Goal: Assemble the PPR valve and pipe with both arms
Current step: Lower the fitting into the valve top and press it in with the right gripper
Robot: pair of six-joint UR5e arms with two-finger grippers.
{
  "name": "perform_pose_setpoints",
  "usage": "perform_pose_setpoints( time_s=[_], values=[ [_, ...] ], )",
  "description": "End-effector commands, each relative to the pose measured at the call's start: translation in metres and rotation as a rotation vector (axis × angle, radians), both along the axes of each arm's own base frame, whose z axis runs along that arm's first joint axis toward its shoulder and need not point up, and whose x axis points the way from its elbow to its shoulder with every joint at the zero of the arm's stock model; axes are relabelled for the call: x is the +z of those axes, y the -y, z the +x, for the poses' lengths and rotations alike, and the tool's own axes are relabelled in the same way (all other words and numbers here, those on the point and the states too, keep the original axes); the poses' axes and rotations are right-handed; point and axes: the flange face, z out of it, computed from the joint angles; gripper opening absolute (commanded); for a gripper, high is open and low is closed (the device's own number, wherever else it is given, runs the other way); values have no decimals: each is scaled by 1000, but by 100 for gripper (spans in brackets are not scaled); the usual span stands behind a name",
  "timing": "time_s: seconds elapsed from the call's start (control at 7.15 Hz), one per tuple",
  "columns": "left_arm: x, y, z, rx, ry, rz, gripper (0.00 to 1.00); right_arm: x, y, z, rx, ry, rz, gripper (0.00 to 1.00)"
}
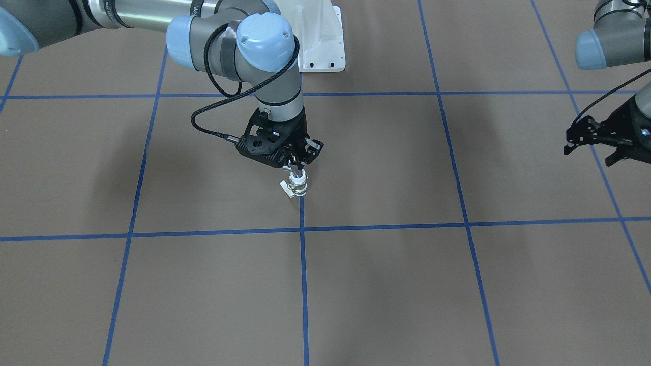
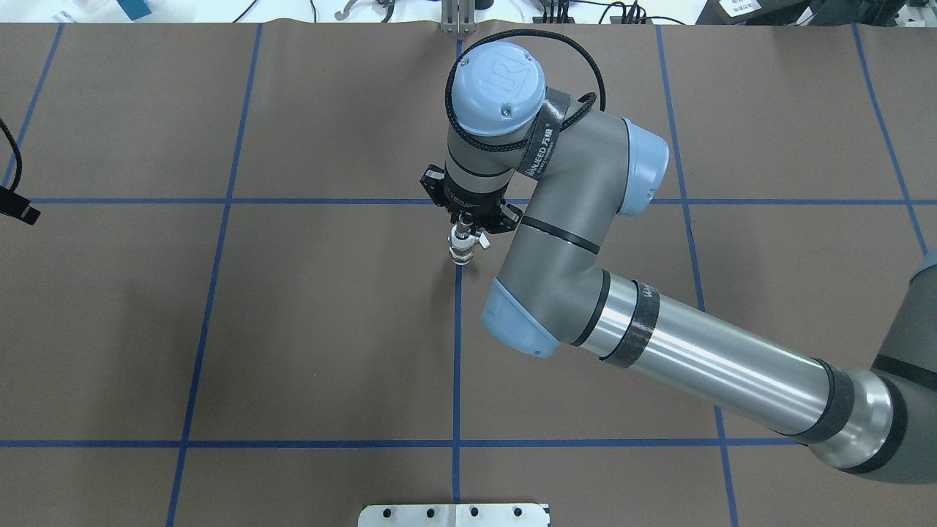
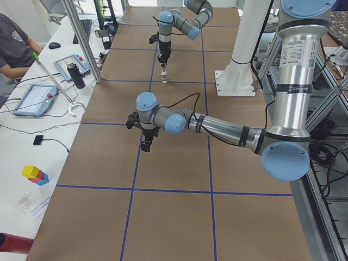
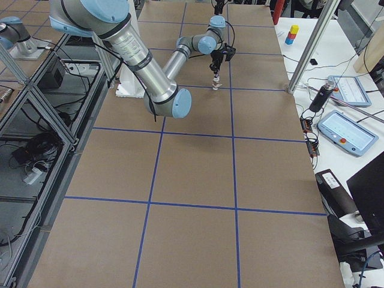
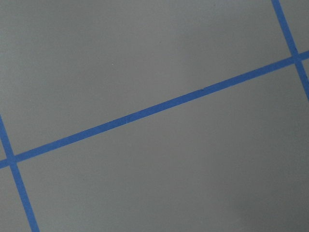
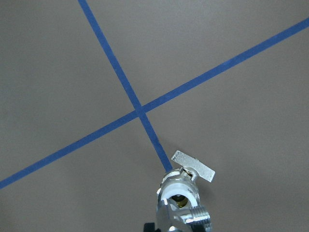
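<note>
My right gripper (image 1: 296, 171) is clamped on the top end of the PPR valve (image 1: 298, 185). I hold it upright near the middle of the table (image 1: 407, 284), at the head of a blue tape line (image 1: 303, 218) that runs toward 6 o'clock in the front view. The valve's side tab (image 6: 193, 166) points to 1 o'clock in my wrist view. My left gripper (image 1: 587, 156) hangs well apart at 3 o'clock, fingers spread.

— Where's the PPR valve (image 1: 298, 185)?
— Upright in the fingers of the right gripper (image 1: 297, 170), at a blue tape line (image 1: 302, 213) on the desk (image 1: 386, 168).
— Looks?
— White ends, silvery middle band, flat tab sticking sideways.
</note>
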Motion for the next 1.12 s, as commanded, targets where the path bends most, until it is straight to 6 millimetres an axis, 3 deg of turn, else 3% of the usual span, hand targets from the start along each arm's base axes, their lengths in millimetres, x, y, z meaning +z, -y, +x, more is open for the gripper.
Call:
perform_pose_setpoints(
  time_s=[0.0, 0.98],
  values=[
    [-6, -2, -1, -2, -4, 5, 100, 2, 1, -1, 1, -3, -1, 0],
    [-6, -2, -1, 3, -13, 2, 100, 3, 2, -10, -5, -13, 6, 0]
  ],
)
